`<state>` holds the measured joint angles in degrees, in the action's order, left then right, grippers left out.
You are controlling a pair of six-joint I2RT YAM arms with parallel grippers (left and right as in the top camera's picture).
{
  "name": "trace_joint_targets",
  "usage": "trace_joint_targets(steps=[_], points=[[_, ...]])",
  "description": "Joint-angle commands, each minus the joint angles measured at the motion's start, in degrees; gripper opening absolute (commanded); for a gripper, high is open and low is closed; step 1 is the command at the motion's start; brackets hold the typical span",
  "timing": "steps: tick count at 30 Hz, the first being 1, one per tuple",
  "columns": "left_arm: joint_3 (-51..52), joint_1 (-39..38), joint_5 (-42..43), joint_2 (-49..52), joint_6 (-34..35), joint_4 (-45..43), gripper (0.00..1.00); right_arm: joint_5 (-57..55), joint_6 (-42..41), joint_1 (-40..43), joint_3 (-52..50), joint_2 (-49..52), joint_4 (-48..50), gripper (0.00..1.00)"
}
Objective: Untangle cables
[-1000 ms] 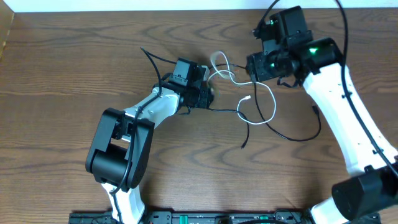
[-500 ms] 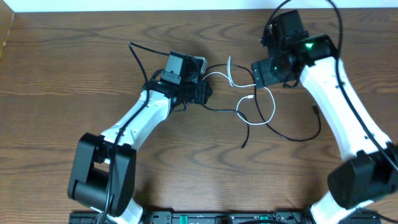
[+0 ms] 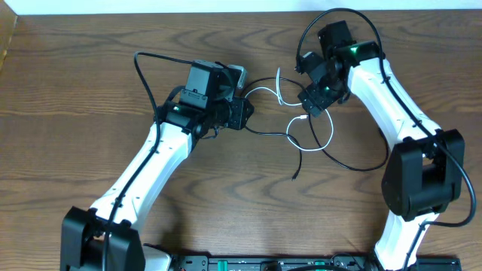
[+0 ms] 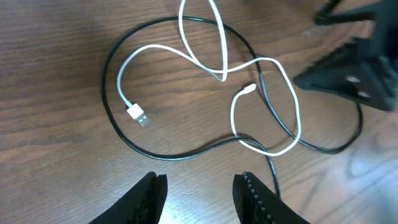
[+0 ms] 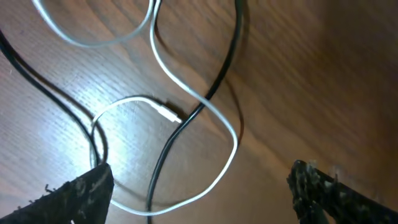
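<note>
Right tool (image 3: 309, 101) lowered toward white cable (image 4: 138, 116).

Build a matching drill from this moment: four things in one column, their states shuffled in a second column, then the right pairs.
Column one
1. white cable
2. black cable
3. left tool
4. right tool

Column two
A. jaws wide apart, nothing between them
B. sweeps a big curve round the flat silver plug
C. jaws a narrow way apart, nothing between them
D. ends in that flat silver plug, lying on the wood

Pairs: 1-D, 2-B, 3-C, 4-A
</note>
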<state>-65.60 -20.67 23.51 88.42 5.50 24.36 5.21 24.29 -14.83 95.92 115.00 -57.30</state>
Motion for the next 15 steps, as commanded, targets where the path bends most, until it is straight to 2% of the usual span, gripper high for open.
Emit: trace_joint_targets(steps=[1,15], points=[[-0.3,0.3,3.2,-2.0,-1.2,0.5,0.40,2.9,4.1,1.3,0.0,2.4,2.4,0.87],[-0.3,0.3,3.1,-2.1,-1.2,1.4,0.40,9.0,6.0,2.1,0.0,11.4,6.1,0.86]])
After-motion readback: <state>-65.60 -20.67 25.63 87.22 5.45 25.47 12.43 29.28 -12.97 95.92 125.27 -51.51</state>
